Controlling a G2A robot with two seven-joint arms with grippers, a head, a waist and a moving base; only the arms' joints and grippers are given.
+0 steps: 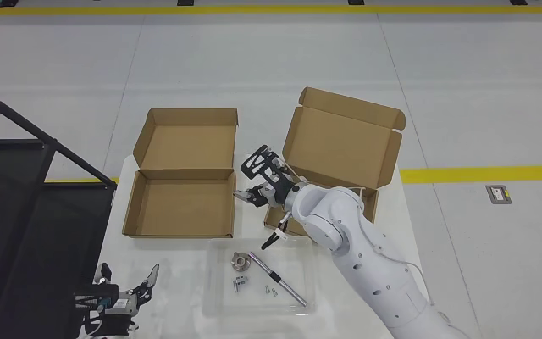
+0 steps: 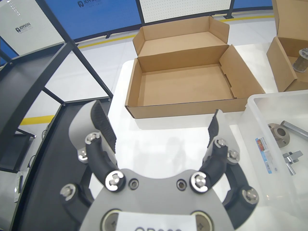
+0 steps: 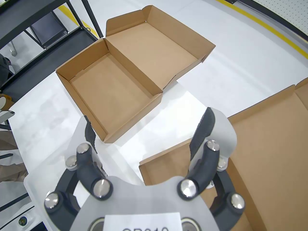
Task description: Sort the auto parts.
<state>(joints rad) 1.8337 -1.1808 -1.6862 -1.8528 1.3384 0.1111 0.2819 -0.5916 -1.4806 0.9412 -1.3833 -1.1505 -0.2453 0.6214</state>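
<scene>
A: State of the left gripper?
B: Fingers spread wide, nothing between them. It sits over the near left corner of the table, just beside the clear tray and not touching it.
A: Parts?
B: In the tray, near middle of the table. There's a brass flange, a steel rod lying diagonal just beside it, a small grey bracket and a few small bolts near the rod. None gripped.
A: And the right gripper?
B: Wide apart too, holding nothing. It's beyond the tray, above the gap between the two boxes, with one finger reaching toward the right edge of the left box. Can't tell if it touches the cardboard.
A: Boxes?
B: Both open, lids folded back, side by side on the far part of the table. The left box shows its plain cardboard floor. The right box holds one ribbed metal cylinder. From above, the arm covers most of that box's base.
</scene>
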